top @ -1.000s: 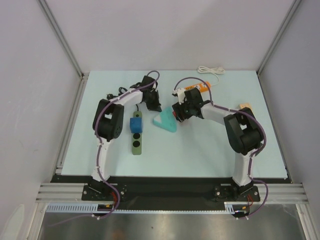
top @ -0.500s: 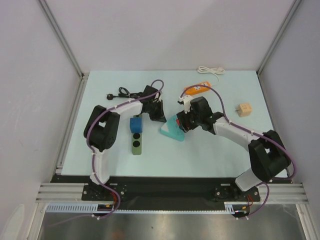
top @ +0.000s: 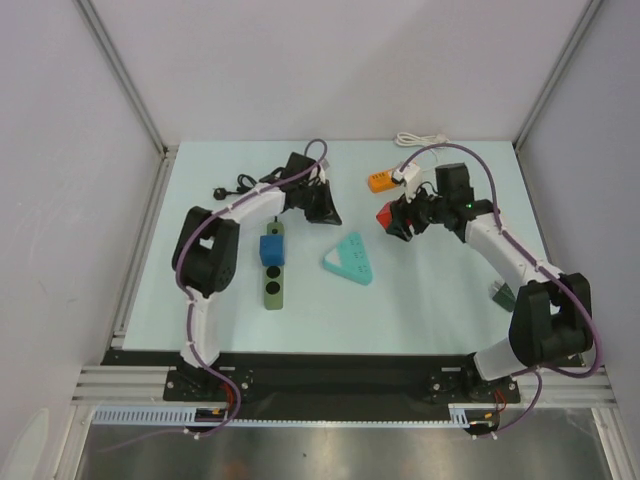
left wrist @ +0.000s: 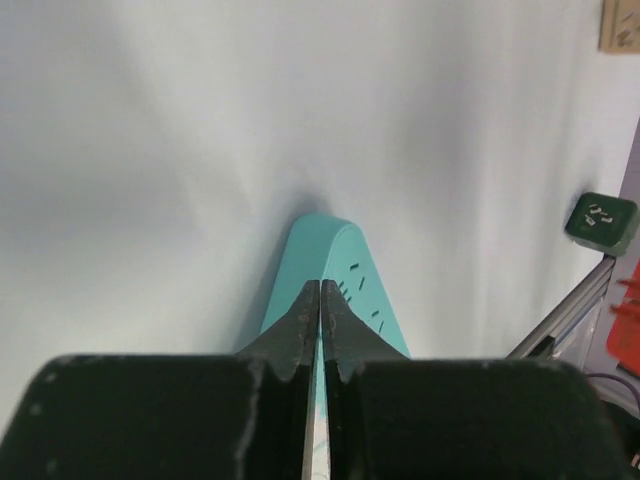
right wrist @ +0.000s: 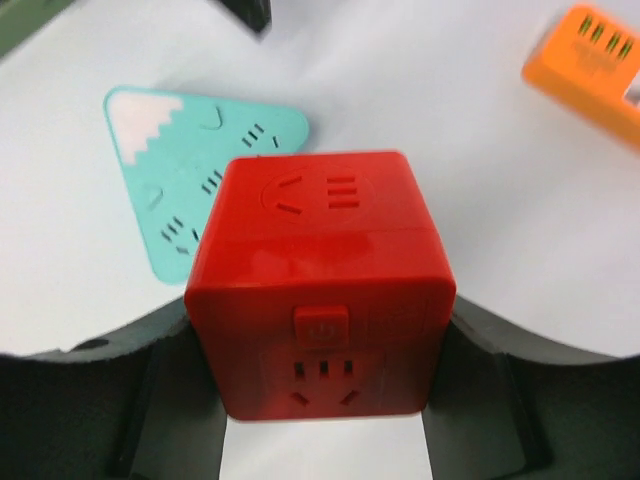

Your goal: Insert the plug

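The small black plug (top: 221, 192) lies on its looped black cord (top: 245, 183) at the table's far left, apart from both grippers. My left gripper (top: 325, 207) is shut and empty. In the left wrist view its fingertips (left wrist: 320, 290) hang closed over the teal triangular socket strip (left wrist: 340, 270). My right gripper (top: 398, 218) is shut on a red socket cube (right wrist: 320, 280) and holds it above the table, right of the teal strip (top: 350, 258). Its dark fingers (right wrist: 150, 400) press the cube's sides.
An orange power strip (top: 380, 182) with a white cord (top: 420, 140) lies at the back. A green strip (top: 272, 285) carries a blue cube (top: 271, 249) at the left. A dark green block (top: 499, 293) sits by the right arm. A tan block (left wrist: 620, 25) shows in the left wrist view.
My right gripper has swung back and right from the teal strip with the red cube in it. My left gripper has shifted a little to the right. The teal strip now lies uncovered.
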